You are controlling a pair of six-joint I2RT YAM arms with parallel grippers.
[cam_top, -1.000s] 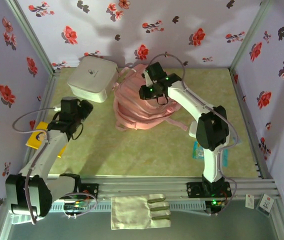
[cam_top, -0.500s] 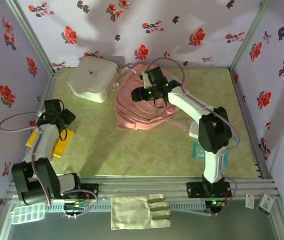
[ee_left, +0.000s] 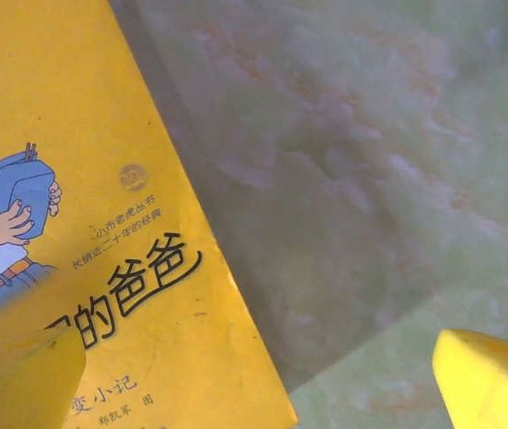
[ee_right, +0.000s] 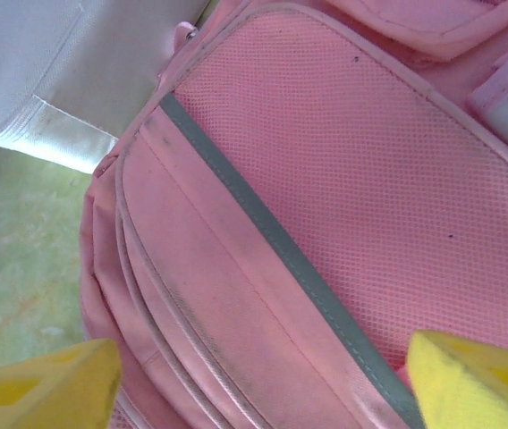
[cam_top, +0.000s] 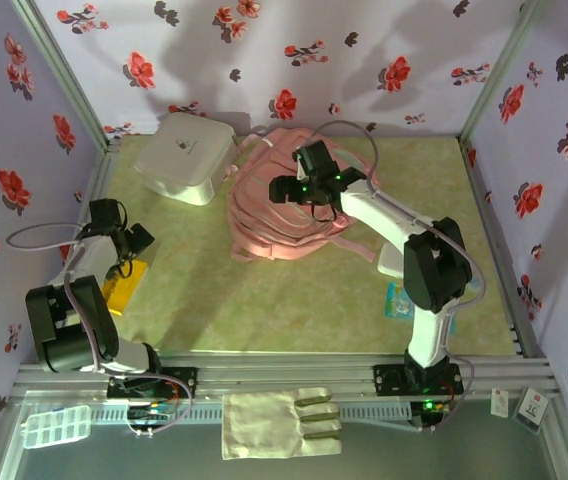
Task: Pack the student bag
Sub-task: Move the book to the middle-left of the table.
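Observation:
The student bag, a large soft pink backpack with pale trim, lies flat at the table's middle back. My right gripper hovers over its top, and the wrist view shows the jaws open above the bag's mesh panel, yellow fingertips wide apart with nothing between them. My left gripper is low at the table's left edge, over a yellow book. In the left wrist view the gripper is open, one fingertip over the book's cover, the other over bare table.
A white rounded-square box stands at the back left, touching the bag's corner. A teal flat item lies by the right arm. A white cloth pouch and a clear organiser box sit past the front rail. Flowered walls close three sides.
The left arm pulled back left and down over the yellow book, its jaws widening. The right gripper opened over the bag and stayed in place.

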